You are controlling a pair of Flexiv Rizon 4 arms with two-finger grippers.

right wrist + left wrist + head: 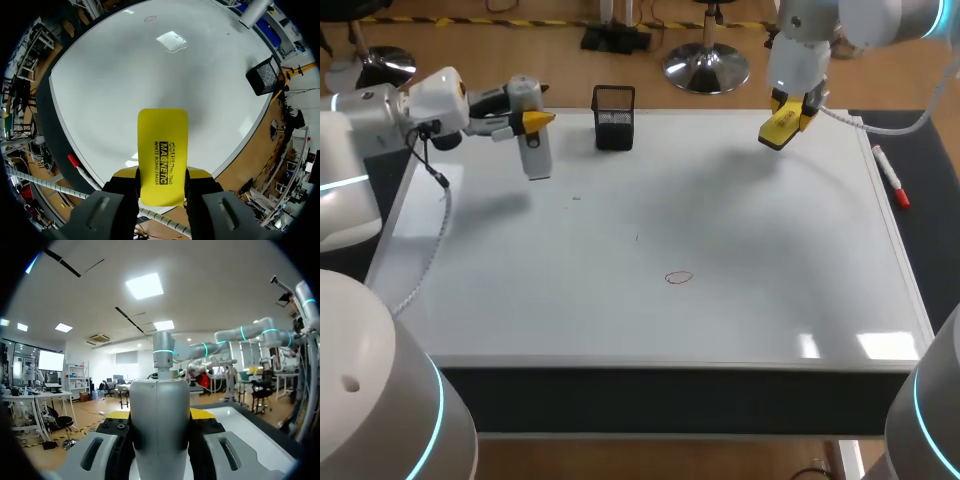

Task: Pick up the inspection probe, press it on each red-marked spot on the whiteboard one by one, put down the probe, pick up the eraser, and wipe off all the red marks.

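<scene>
Red mark: head view, not left wrist

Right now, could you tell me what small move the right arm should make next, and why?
Probably lower the right end effector, shut on the eraser, toward the red mark: it hangs above the far edge of the whiteboard, well off that mark, while the left end effector holds the probe aside.
</scene>
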